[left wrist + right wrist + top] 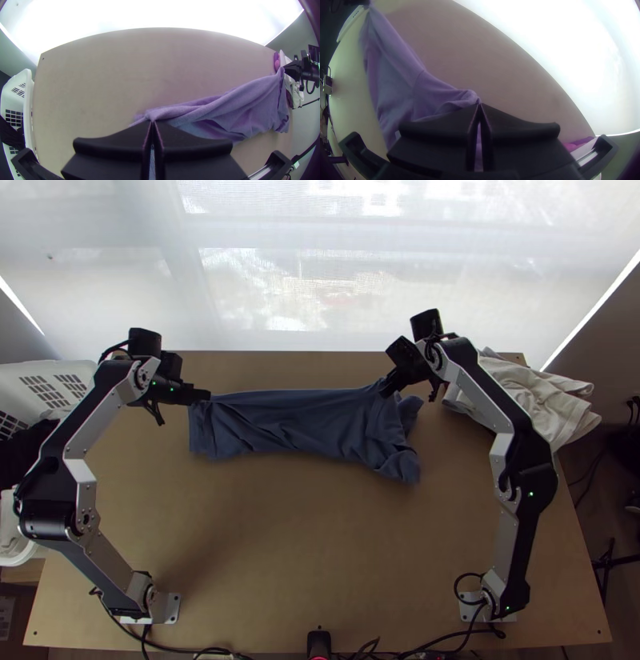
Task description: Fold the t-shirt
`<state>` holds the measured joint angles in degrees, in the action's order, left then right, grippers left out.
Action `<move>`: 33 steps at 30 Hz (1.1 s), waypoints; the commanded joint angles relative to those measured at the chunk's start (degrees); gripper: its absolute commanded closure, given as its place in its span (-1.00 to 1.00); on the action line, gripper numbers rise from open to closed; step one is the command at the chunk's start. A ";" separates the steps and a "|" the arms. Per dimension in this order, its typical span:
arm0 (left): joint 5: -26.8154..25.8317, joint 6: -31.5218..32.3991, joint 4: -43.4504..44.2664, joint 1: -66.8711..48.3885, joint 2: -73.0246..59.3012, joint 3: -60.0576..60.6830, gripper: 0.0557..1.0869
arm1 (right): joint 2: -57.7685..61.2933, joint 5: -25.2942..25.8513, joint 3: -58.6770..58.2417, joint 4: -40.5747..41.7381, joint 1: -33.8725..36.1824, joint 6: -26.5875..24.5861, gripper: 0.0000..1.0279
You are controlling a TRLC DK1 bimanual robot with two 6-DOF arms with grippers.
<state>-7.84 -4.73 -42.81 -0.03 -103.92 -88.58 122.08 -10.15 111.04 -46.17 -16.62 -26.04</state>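
The blue-grey t-shirt (304, 424) hangs stretched between both grippers over the back part of the table, bunched lengthwise with loose folds. My left gripper (206, 395) is shut on its left end; in the left wrist view the closed gripper (152, 122) pinches the edge of the shirt (246, 110). At the shirt's right end my right gripper (386, 392) is shut on the upper edge. The right wrist view has this gripper (480, 105) closed on a corner of the shirt (400, 80). Whether the lower folds touch the table, I cannot tell.
A white basket (60, 372) with dark and light cloth stands at the table's left. Light-coloured cloths (528, 392) lie over the back right edge. Bare wood of the table (312, 548) stretches between the arms' bases, with cables along the near edge.
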 commanded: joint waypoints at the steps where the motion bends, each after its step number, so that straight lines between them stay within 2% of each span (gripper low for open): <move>1: 1.33 -0.28 -0.70 0.12 -7.44 -5.82 0.93 | 11.95 0.05 15.08 -6.03 1.94 -0.59 0.95; 4: 1.86 -0.28 -0.87 0.03 -10.16 -8.10 0.93 | 15.29 -0.04 18.86 -7.53 2.30 -0.24 0.95; 12: 2.56 0.34 -1.31 -0.23 -16.32 -10.92 0.93 | 18.19 -0.04 18.68 -7.70 2.21 1.43 0.94; 13: 2.56 0.43 -1.31 -0.49 -16.49 -10.92 0.93 | 18.10 -0.04 18.68 -8.06 2.03 2.05 0.81; 14: 2.56 0.69 -1.31 -0.76 -16.58 -10.92 0.80 | 17.93 -0.04 18.68 -9.02 1.86 2.31 0.53; 15: 2.56 0.95 -1.31 -0.93 -16.67 -10.92 0.51 | 17.75 -0.04 18.51 -9.46 1.68 2.49 0.32; 16: 2.47 1.22 -1.49 -0.93 -16.76 -11.00 0.14 | 17.22 -0.13 17.89 -9.64 1.51 2.49 0.06; 17: 2.56 1.22 -2.46 -1.29 -16.76 -11.18 -0.15 | 16.52 -0.13 17.36 -9.64 1.42 2.66 -0.29; 18: 2.56 1.04 -3.51 -1.37 -16.58 -11.27 -0.30 | 15.91 -0.13 16.92 -9.73 1.24 2.84 -0.66; 19: 2.56 0.95 -4.30 -1.46 -16.23 -11.36 -0.45 | 15.03 -0.13 16.84 -9.99 1.07 3.19 -0.91; 20: 2.47 1.04 -5.18 -1.46 -15.79 -11.36 -0.61 | 13.80 -0.31 16.49 -9.99 0.89 3.45 -0.93; 23: 2.39 0.95 -8.96 -1.29 -13.33 -11.18 -0.85 | 9.31 -1.62 16.05 -9.99 -0.25 4.86 -0.93; 27: -0.07 0.86 -10.98 -0.32 -8.23 -7.75 -0.88 | 2.99 -1.89 13.76 -10.08 -3.59 6.44 -0.93; 33: -0.25 0.43 -10.19 -0.14 -5.33 -2.30 -0.88 | -2.02 -1.80 3.48 -8.67 -9.66 6.00 -0.92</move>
<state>-7.22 -3.88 -52.58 -0.47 -112.57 -95.46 125.86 -11.70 122.74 -56.05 -20.99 -20.32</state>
